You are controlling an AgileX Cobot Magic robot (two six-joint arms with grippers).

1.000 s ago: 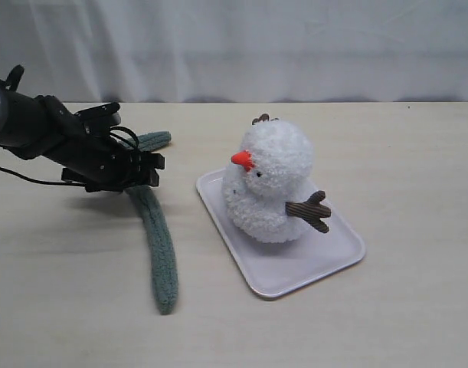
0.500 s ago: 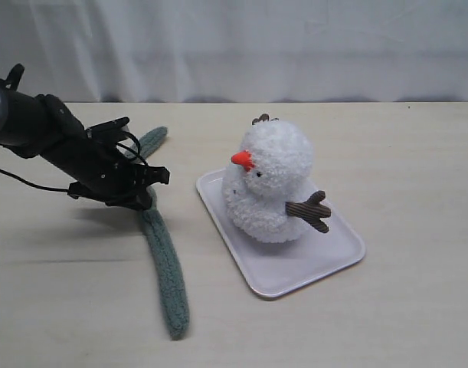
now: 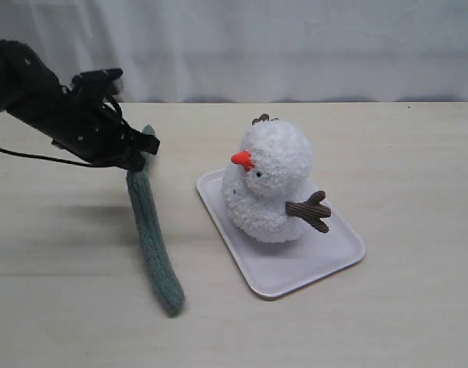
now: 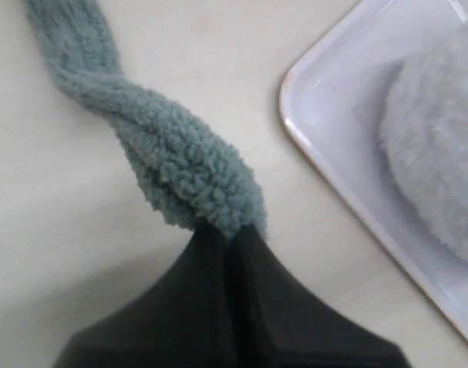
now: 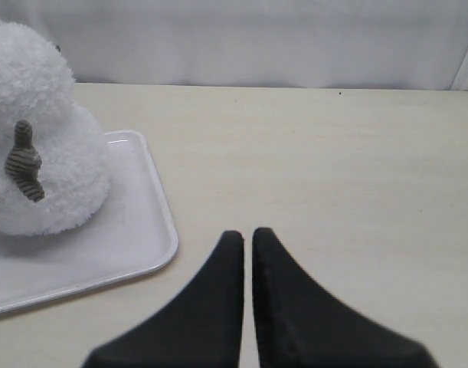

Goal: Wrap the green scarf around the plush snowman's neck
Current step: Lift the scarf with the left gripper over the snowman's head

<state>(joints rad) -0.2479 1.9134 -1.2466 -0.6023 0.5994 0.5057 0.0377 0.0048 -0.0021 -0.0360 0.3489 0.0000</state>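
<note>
My left gripper [image 3: 142, 153] is shut on the green scarf [image 3: 151, 238] near its far end, held above the table left of the snowman. The long grey-green strip hangs from the fingers and trails down to the table, its lower end near the front. In the left wrist view the scarf [image 4: 180, 157] bunches at the closed tips of the left gripper [image 4: 232, 230]. The plush snowman [image 3: 273, 184] sits upright on the white tray [image 3: 287, 284], its orange nose pointing left. Its neck crease is bare. My right gripper [image 5: 247, 234] is shut and empty over bare table, beside the snowman [image 5: 38, 134].
The tray's corner [image 4: 295, 100] lies close to the lifted scarf. The tray edge [image 5: 161, 238] is left of the right fingers. A grey curtain [image 3: 295, 46] closes off the back of the light wooden table [image 3: 402, 153].
The left arm has risen and drawn back, lifting the scarf's held end off the table. The short far end that lay on the table now shows just above the fingers. The right gripper has not moved.
</note>
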